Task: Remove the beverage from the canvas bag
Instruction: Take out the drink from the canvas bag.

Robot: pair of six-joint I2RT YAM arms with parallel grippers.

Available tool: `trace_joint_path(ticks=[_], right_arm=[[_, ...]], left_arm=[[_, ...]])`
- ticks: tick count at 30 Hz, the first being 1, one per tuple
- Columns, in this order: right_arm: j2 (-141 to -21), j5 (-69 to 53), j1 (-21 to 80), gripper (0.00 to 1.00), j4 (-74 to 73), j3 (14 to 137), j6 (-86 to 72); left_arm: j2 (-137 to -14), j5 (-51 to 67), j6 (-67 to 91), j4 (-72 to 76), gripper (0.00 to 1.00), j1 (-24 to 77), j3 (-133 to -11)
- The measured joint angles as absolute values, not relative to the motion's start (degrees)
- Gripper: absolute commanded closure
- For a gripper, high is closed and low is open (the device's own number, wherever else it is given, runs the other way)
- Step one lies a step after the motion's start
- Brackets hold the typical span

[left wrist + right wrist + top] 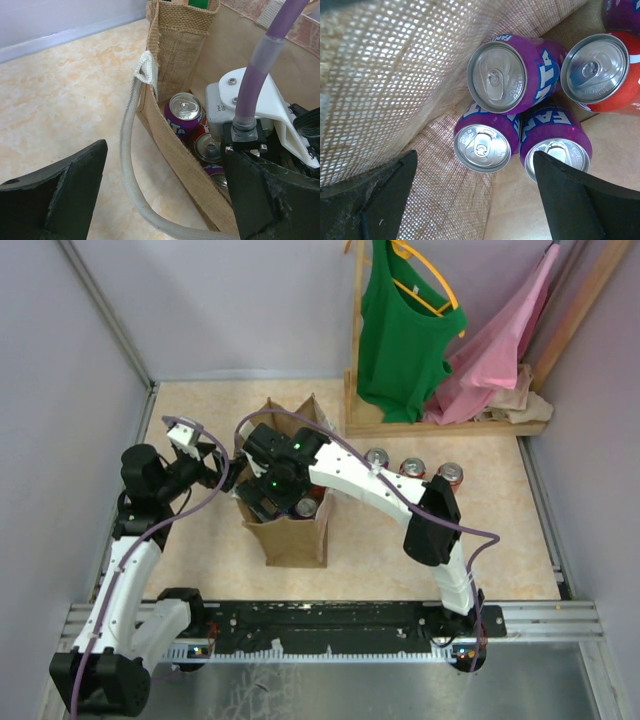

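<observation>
Right gripper [272, 483] is down in the mouth of the canvas bag [296, 540]; its jaws are not readable from the top view. Left gripper [222, 472] is at the bag's left rim. The bag stands upright mid-table, and a can top [306, 506] shows inside. Three loose cans [412, 468] stand in a row on the table to the right of the bag. Behind them is a wooden rack [355, 340] holding a green top [400, 330] and a pink garment [500, 340].

Left wrist: left gripper [167, 157] is spread wide and grips nothing. It straddles the bag wall, one finger [55, 200] outside and the other inside. The pale strap handle [126, 165] loops down outside the wall. Inside, a purple can [184, 112] stands upright with a red can [207, 146] just beside it. The right arm's wrist mount [260, 100] hangs over them.

Right wrist: right gripper [475, 157] is spread wide, with nothing pinched between the fingers [375, 200]. Below it, three purple Fanta cans [505, 75] and the red can [600, 70] are packed together against the woven wall.
</observation>
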State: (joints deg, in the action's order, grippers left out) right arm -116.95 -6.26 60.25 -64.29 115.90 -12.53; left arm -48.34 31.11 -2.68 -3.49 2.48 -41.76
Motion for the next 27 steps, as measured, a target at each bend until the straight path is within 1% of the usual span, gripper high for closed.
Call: trace_joint_path(ticks=[8,23,27], right_arm=[[-117.1,-6.9,60.3,0.01,-62.0,114.0,-12.1],[-117.6,-3.3,60.3,0.01,-55.7,106.4,-14.7],[-117.8,-3.5,60.3,0.01,-55.3,105.3,-14.8]], left_arm=[[-48.4,31.1,-2.9,-5.0,0.0,2.5,-41.4],[-48.2,30.5,-3.2,-9.1,0.0,2.2,-41.1],[-47.8,30.3,-3.0,-8.3,0.0,2.2,-41.1]])
